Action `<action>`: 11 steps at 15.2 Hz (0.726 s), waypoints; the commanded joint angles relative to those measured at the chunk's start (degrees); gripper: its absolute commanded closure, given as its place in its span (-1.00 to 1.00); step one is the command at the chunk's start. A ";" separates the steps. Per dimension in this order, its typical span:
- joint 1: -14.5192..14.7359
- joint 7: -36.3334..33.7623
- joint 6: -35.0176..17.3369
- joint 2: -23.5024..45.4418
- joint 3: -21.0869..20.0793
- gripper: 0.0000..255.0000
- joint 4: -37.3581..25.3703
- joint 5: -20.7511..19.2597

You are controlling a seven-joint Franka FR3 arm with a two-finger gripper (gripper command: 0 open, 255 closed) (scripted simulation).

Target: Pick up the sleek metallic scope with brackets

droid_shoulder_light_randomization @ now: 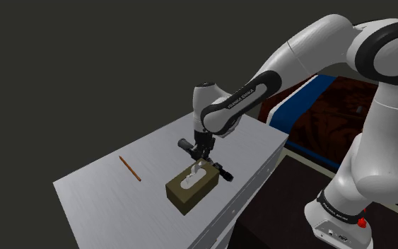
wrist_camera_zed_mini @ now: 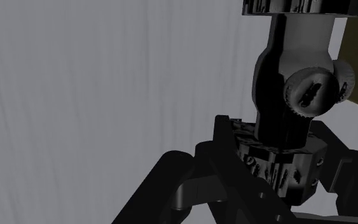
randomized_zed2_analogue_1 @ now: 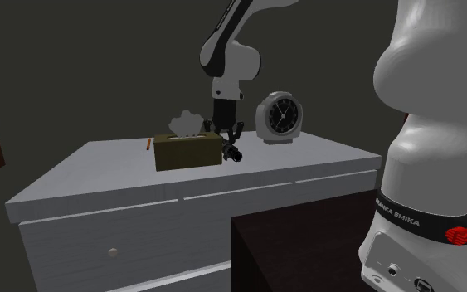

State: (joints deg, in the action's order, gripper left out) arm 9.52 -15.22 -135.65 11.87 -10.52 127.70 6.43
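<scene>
The scope (droid_shoulder_light_randomization: 223, 171) is a dark tube with knobs and mounting brackets. It lies slanted over the grey dresser top (droid_shoulder_light_randomization: 98, 205), right beside a brown tissue box (droid_shoulder_light_randomization: 190, 189). My black gripper (droid_shoulder_light_randomization: 201, 157) comes down on the scope's middle, and the tube ends stick out on both sides. In the second exterior view the gripper (randomized_zed2_analogue_1: 226, 137) holds the scope (randomized_zed2_analogue_1: 233, 154) tilted next to the box (randomized_zed2_analogue_1: 188, 152). In the wrist view the scope (wrist_camera_zed_mini: 292, 83) and its bracket sit clasped between my fingers, the gripper (wrist_camera_zed_mini: 266, 175) shut on it.
A thin orange pencil (droid_shoulder_light_randomization: 129, 168) lies on the dresser top, left of the box in the shoulder view. A white alarm clock (randomized_zed2_analogue_1: 278, 118) stands behind the gripper. The dresser has drawers below (randomized_zed2_analogue_1: 113, 250). A blue and white piece of furniture (droid_shoulder_light_randomization: 296, 106) stands beyond the dresser.
</scene>
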 commanded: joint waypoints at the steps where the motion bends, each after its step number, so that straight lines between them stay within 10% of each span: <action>1: 0.01 0.00 -0.03 0.02 -0.02 1.00 0.00 0.01; 11: -0.15 -0.06 3.47 -2.64 -0.07 1.00 -0.86 0.27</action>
State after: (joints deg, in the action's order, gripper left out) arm 9.48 -15.36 -133.06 9.81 -10.63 127.13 6.64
